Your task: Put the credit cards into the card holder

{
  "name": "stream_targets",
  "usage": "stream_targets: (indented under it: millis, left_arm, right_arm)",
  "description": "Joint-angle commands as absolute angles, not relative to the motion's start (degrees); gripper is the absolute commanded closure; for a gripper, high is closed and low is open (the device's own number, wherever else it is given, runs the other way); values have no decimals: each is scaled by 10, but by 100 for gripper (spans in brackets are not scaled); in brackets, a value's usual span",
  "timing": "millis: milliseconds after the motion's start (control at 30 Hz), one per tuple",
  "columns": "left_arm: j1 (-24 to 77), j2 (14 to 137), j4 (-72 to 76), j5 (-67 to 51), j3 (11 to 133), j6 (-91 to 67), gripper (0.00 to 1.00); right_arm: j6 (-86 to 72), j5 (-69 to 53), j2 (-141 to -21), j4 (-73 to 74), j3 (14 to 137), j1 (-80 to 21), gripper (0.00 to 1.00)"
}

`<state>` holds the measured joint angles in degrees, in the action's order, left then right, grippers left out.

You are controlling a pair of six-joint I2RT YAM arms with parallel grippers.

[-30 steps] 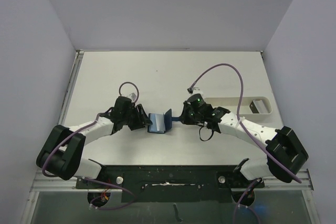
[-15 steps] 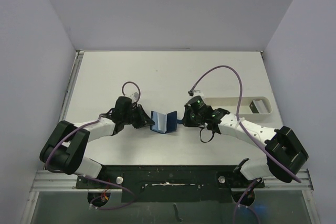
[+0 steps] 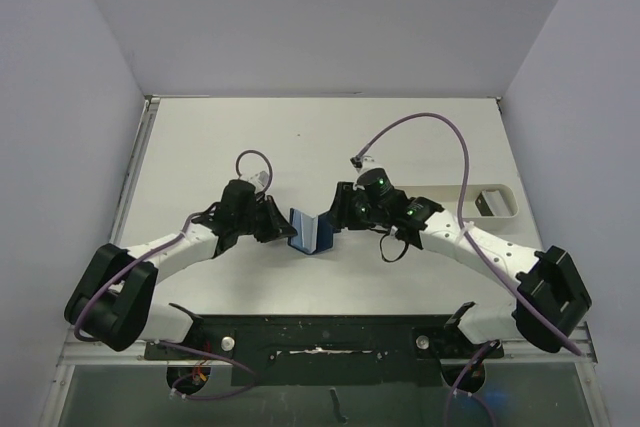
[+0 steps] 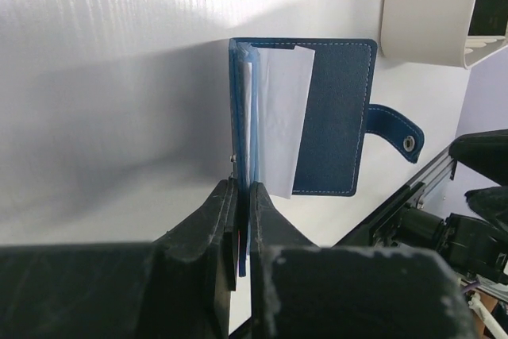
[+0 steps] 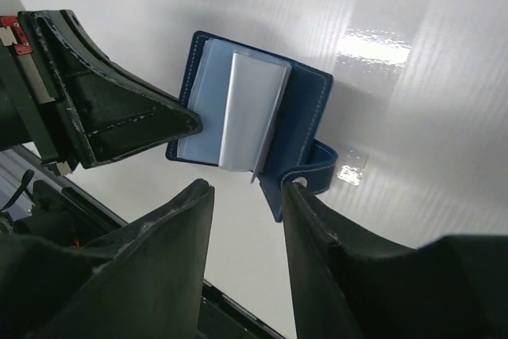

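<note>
Holder [image 3: 310,230] sat mid-table, a bit toward the near edge, open like a book btwn both grippers, spine running roughly near-to-far. L gripper [image 4: 242,196] was clamped tight on the holder's left cover, seen edge-on in the L wrist view, w/ pale sleeves [image 4: 279,117] fanned beside it and the other cover spread off to the right. R gripper [image 5: 248,190] had its jaws partly apart and gripped nothing. The right cover's edge and the strap [image 5: 317,171] sat just at its fingertips, so a touch on one finger was possible, but no pinch showed. No cards showed in either gripper. A dark item [image 3: 490,202] in the tray [image 3: 470,190] near the table's right edge was prob. them, but too small to confirm. Judgement: next move = grasp the right cover or strap. The tray lay right of the holder, well apart from it, on the R arm's side, so R was the nearer arm, while L would need to hold the cover up so the sleeves stayed open.
</note>
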<state>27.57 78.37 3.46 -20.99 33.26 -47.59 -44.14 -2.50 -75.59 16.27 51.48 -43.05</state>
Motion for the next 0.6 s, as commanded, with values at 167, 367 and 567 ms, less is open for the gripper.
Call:
stream_targets:
  millis: [167,367,567]
  left_arm:
    - [305,764,-29,-163,374,-446,100]
    - [306,766,-24,-171,374,-456,100]
    - [305,754,23,-204,358,-478,86]
  right_arm:
    - [-444,-66,-827,94,555,-441,56]
    - [-440,-82,-893,75,547,-439,56]
    - [-438,-92,-926,50,521,-440,59]
